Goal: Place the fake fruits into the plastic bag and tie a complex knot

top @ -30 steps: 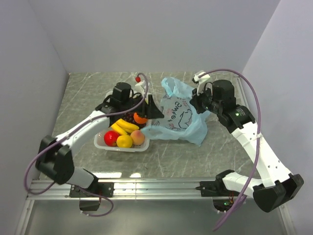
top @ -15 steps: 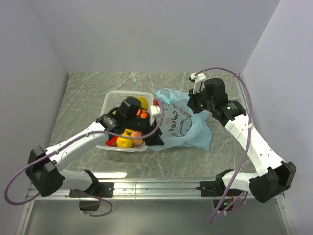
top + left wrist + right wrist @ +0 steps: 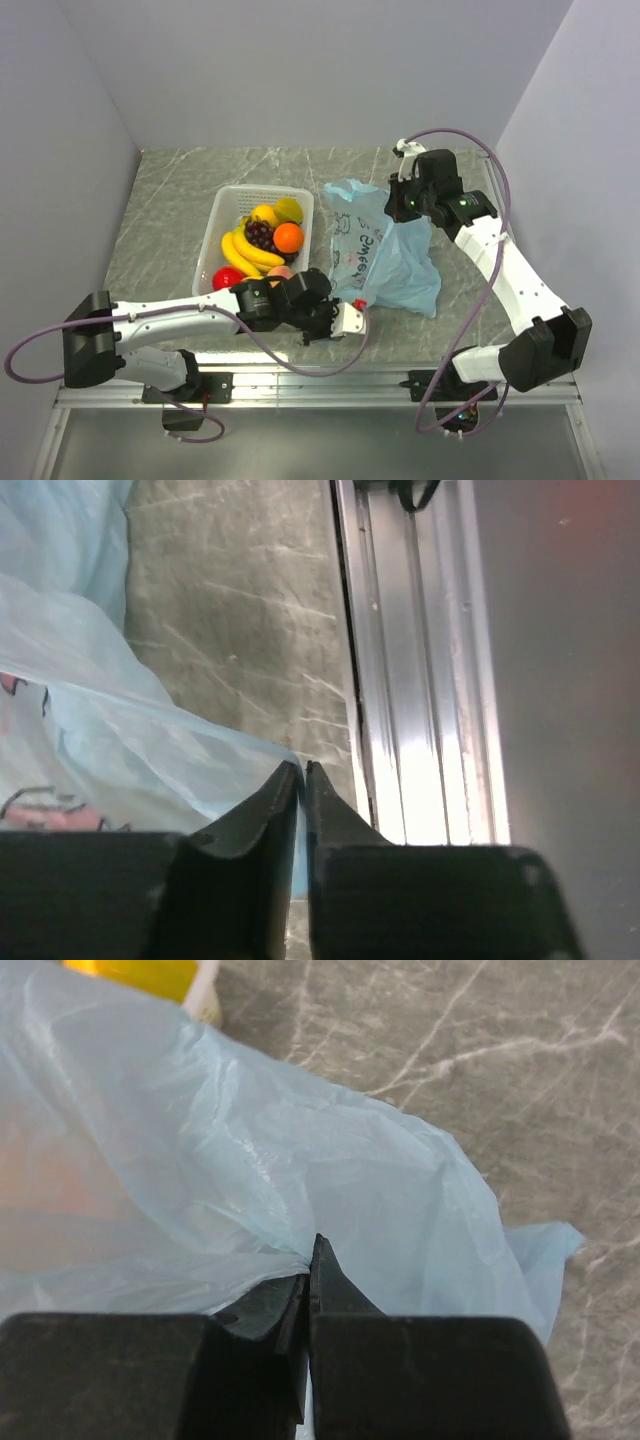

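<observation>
The left arm (image 3: 190,312) covers the basket's (image 3: 216,225) near end, half hiding the peach (image 3: 281,273). The plastic bag's (image 3: 395,272) print includes the word "Sweet".

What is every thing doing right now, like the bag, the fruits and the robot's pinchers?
plastic bag: crumpled, untied, pinched at two edges.
white basket: upright, holding fruit.
fake fruits: piled in the white basket, not yet bagged.
left gripper: jaws shut on the plastic bag's near edge.
right gripper: jaws shut on the plastic bag's far edge.
</observation>
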`<state>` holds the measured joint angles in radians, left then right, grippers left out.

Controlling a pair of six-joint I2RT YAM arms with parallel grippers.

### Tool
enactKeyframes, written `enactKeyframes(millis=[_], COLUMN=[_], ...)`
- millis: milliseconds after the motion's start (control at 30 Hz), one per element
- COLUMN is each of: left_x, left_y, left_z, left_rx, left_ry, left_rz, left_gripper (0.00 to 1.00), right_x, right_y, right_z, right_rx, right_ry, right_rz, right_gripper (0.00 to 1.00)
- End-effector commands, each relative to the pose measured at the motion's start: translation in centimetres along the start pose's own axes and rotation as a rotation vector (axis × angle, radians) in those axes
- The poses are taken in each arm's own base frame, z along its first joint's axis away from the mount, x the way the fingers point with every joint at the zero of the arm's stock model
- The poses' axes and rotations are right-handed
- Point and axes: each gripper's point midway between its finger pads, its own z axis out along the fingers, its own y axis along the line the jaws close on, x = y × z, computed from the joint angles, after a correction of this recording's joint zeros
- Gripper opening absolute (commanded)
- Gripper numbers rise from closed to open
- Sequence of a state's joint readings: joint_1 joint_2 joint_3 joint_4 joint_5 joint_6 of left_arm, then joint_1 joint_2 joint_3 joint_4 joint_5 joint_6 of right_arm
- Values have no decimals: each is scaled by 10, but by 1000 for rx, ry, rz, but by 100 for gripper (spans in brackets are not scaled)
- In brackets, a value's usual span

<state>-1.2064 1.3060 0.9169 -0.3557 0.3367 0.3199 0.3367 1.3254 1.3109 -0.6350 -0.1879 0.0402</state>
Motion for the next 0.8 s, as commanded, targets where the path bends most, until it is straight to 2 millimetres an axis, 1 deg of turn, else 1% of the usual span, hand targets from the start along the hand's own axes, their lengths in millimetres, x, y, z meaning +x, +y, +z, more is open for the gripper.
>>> enactKeyframes(millis=[0,33,67,100,133,167,200,233,267,300,333,367,400,467,500,533,567,600,633,700,733,767], left_x=[13,0,-34,-51,-66,-95,-99,-105,-114,-103,-100,-94,-77,-56,-41,-26,-16,-5,11,27,38,42], left_y=[-4,4,14,27,37,44,63,72,81,103,109,119,138,151,162,167,172,179,184,195,201,208], left_z=[-8,-15,-33,-50,-66,-92,-109,-122,-141,-156,-165,-173,-186,-187,-192,-187,-185,-184,-174,-168,-159,-157], left_rx=[-40,-63,-85,-70,-85,-114,-180,-224,-274,-345,-347,-376,-430,-446,-482,-478,-484,-503,-501,-527,-519,-533], left_ry=[76,45,-50,-137,-202,-321,-363,-393,-433,-427,-428,-425,-413,-366,-343,-305,-282,-262,-218,-173,-147,-137], left_rz=[-5,-30,-84,-146,-183,-213,-246,-259,-264,-292,-293,-290,-322,-327,-350,-337,-334,-336,-331,-336,-348,-344], left_gripper=[26,32,39,57,66,73,83,85,87,90,90,91,91,97,97,98,99,99,99,99,99,99], right_x=[-53,-45,-43,-39,-31,-27,-24,-20,-17,-15,-14,-12,-12,-10,-10,-9,-7,-10,-7,-9,-10,-11], right_y=[-10,-5,3,8,12,16,20,24,25,26,27,28,28,29,28,28,28,30,30,30,29,27], right_z=[-13,-11,-15,-15,-13,-14,-14,-13,-14,-14,-13,-14,-14,-12,-13,-10,-9,-10,-7,-7,-7,-6], right_rx=[14,-14,-60,-87,-111,-134,-159,-178,-190,-194,-200,-204,-204,-206,-203,-205,-210,-216,-219,-215,-206,-192], right_ry=[-171,-157,-158,-150,-132,-123,-117,-106,-100,-96,-95,-91,-88,-79,-78,-67,-58,-58,-40,-39,-41,-43], right_rz=[7,4,-14,-21,-27,-39,-41,-42,-76,-77,-84,-93,-94,-102,-103,-99,-104,-106,-101,-99,-95,-92], right_gripper=[0,0,0,0,0,0,0,0,0,0,0,0,0,0,0,0,0,0,0,0,0,0])
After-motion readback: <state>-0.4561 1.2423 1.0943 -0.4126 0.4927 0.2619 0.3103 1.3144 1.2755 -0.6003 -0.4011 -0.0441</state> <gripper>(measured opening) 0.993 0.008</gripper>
